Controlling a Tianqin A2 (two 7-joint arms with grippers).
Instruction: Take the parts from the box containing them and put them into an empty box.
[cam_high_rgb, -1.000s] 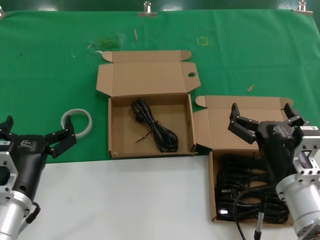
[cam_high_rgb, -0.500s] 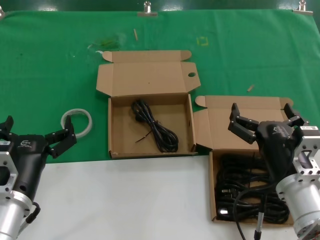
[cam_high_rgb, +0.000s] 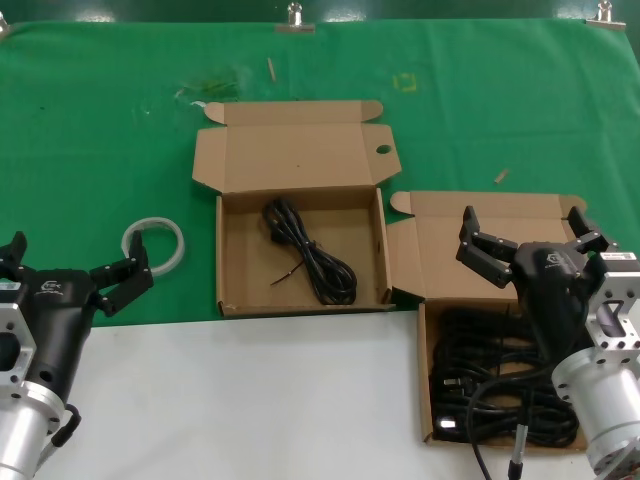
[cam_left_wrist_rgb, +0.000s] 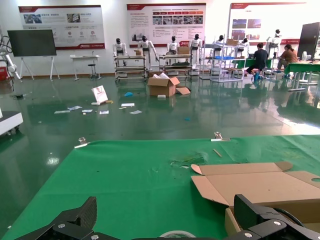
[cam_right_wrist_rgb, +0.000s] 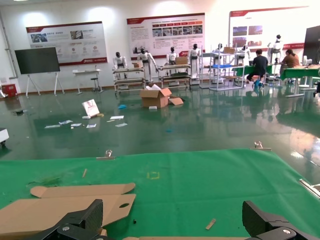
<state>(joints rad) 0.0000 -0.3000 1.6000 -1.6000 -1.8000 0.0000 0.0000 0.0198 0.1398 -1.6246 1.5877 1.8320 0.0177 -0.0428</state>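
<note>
- The right hand (cam_high_rgb: 525, 243) hangs with its fingers spread wide and nothing between them, over the far edge of the full box (cam_high_rgb: 432, 400), the cardboard mailer at the near right of the desk (cam_high_rgb: 250, 400). The power cords (cam_high_rgb: 495, 385) in it lie piled and overlapping, so a grab from here could close on loops of two bundles at once and lift both.
- A loose coil may catch a neighbour's plug as it rises and drag that cord over the box wall onto the desk.
- The raised lid (cam_high_rgb: 470, 250) of the full box stands just beyond the right hand. A descent that drifts far could strike it, bend it or push the light box along the desk.
- The receiving box (cam_high_rgb: 228, 255), left of the full one and farther away, is not quite empty: one black cord (cam_high_rgb: 310, 255) already lies in it. Its own lid (cam_high_rgb: 290, 155) is open behind it. A coil released too near a wall could hang over the rim, or spring open and spill out.
- The two boxes stand close together at one corner, so a swinging plug could hook the tab between them.
- The left hand (cam_high_rgb: 65, 270) waits at the near left, fingers also apart and empty. The white tape ring (cam_high_rgb: 155, 243) lies just beside it on the green cloth (cam_high_rgb: 100, 120), and is not a part to be moved.
</note>
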